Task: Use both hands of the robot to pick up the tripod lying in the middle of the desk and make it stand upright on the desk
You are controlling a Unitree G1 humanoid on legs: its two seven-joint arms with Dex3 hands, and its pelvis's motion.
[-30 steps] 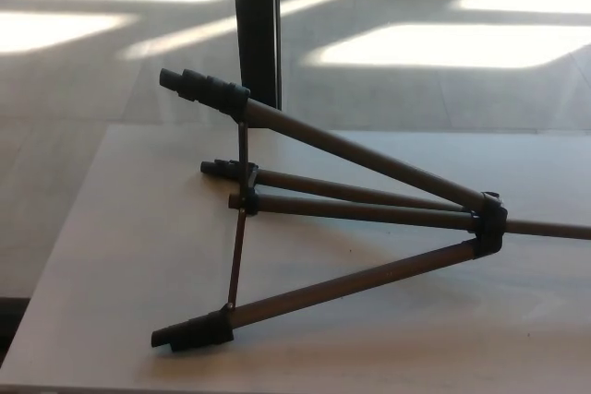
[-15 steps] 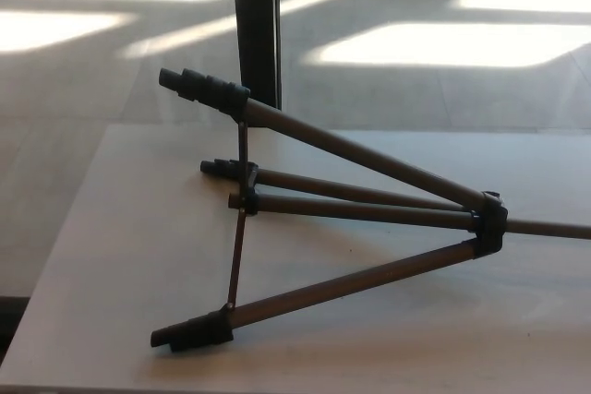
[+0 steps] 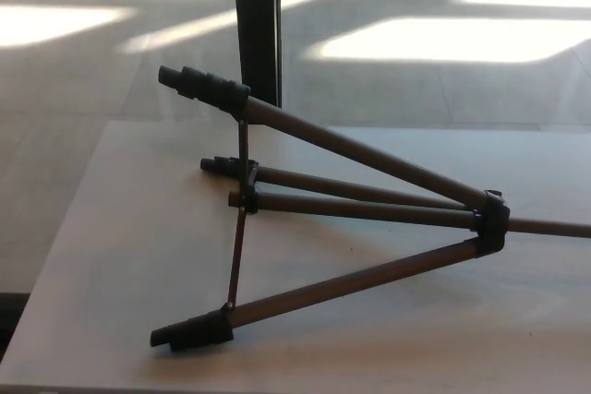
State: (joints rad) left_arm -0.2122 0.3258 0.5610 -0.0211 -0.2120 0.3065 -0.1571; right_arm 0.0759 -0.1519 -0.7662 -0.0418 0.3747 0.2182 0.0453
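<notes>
The tripod [image 3: 351,214] lies on its side on the pale desk [image 3: 120,228], legs spread. Its black feet point left: one raised at the upper left [image 3: 199,87], one in the middle [image 3: 222,166], one near the front edge [image 3: 189,331]. The brown legs meet at a black collar [image 3: 489,220] on the right, and the centre column runs off the right edge of the picture. Thin braces link the legs near the feet. Neither of my hands shows in the head view.
A dark upright post [image 3: 257,25] stands behind the desk's far edge, just behind the raised foot. Beyond it is a tiled floor [image 3: 443,43] with bright patches of sunlight. The desk's left edge runs diagonally at the lower left.
The whole picture has shifted very slightly, so the camera moved a little. The tripod lies as before.
</notes>
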